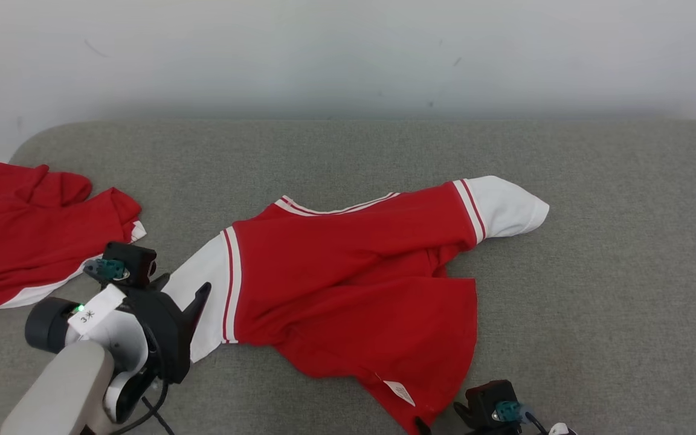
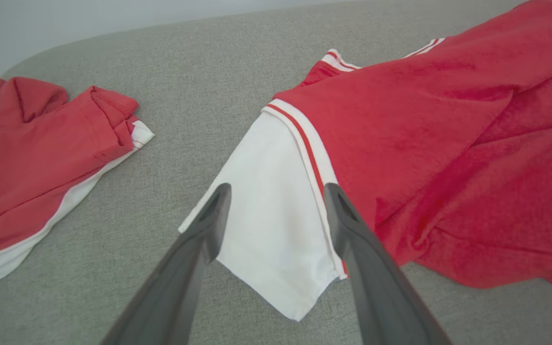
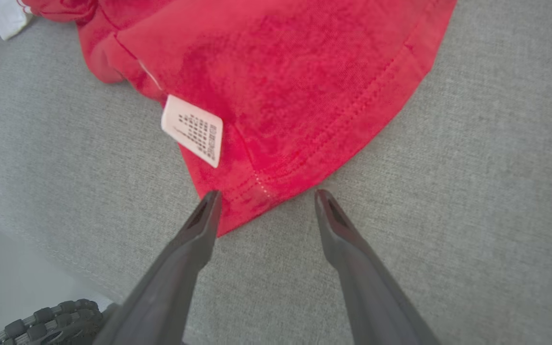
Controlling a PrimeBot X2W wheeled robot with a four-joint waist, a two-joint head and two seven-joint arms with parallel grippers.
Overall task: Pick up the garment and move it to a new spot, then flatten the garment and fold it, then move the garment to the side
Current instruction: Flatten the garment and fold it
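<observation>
The garment [image 1: 354, 272] is a red shirt with white, red-striped sleeves, lying crumpled on the grey padded surface [image 1: 596, 272]. My left gripper [image 1: 185, 287] hovers open over its left white sleeve [image 2: 271, 215], the fingers straddling the sleeve's end in the left wrist view [image 2: 277, 189]. My right gripper [image 1: 441, 417] is open at the near hem corner [image 3: 252, 201]; its left fingertip overlaps the red hem, and the right one is over bare surface [image 3: 267, 194]. A white care label [image 3: 192, 130] sticks out just beyond. The other white sleeve [image 1: 505, 208] points far right.
A second red and white garment [image 1: 28, 235] lies bunched at the far left edge, a short gap from the left sleeve [image 2: 31, 158]. A pale wall [image 1: 348, 54] runs behind the surface. The surface's near edge [image 3: 41, 258] lies just behind my right gripper.
</observation>
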